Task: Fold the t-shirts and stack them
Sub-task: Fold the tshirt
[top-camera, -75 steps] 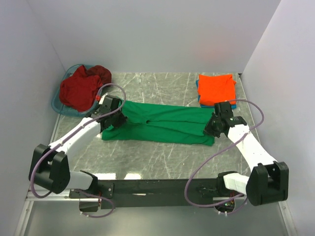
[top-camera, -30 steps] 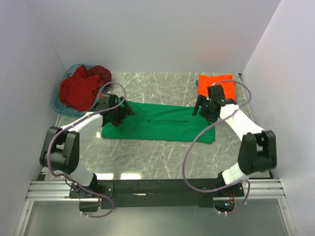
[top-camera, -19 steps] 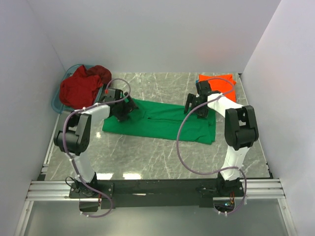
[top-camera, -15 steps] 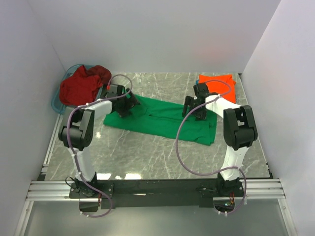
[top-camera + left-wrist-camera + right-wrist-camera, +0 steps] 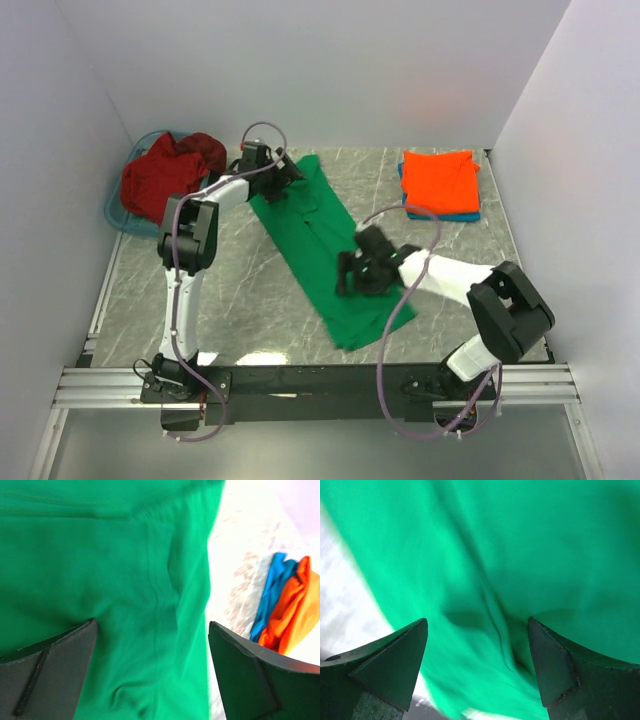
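The left gripper (image 5: 278,176) is seen with its jaws spread wide, and nothing is clamped between them; the green t-shirt (image 5: 312,228) is spread directly under its fingers (image 5: 60,665). The right gripper (image 5: 477,623) is also held wide apart over the same shirt, towards its other end. The shirt is laid on the table (image 5: 255,312) as a long folded band, stretched from the left gripper to just past the right one. The orange t-shirt (image 5: 440,180) is found folded well to the right of the left gripper, on top of the blue t-shirt (image 5: 466,214). The dark red t-shirt (image 5: 160,182) is heaped in the basket (image 5: 112,210) at the left gripper's other side.
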You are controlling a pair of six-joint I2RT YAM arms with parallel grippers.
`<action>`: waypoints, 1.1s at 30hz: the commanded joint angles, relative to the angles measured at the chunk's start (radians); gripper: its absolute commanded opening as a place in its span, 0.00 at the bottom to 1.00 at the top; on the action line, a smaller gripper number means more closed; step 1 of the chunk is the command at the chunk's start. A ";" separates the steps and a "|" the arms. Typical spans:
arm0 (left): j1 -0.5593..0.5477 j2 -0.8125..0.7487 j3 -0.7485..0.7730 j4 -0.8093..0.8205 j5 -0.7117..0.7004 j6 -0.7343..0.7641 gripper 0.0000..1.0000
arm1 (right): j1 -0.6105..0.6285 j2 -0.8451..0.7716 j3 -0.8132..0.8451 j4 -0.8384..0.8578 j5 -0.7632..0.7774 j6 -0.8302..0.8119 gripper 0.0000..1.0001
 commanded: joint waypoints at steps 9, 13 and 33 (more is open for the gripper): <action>-0.089 0.250 0.265 0.086 0.075 -0.148 0.99 | 0.331 0.067 0.070 -0.003 -0.106 0.160 0.88; -0.101 0.281 0.357 0.040 0.028 -0.123 0.99 | 0.340 0.053 0.079 -0.018 -0.093 0.148 0.88; -0.098 -0.637 -0.272 0.009 0.067 0.074 0.99 | 0.327 -0.491 0.030 -0.133 0.361 0.206 0.92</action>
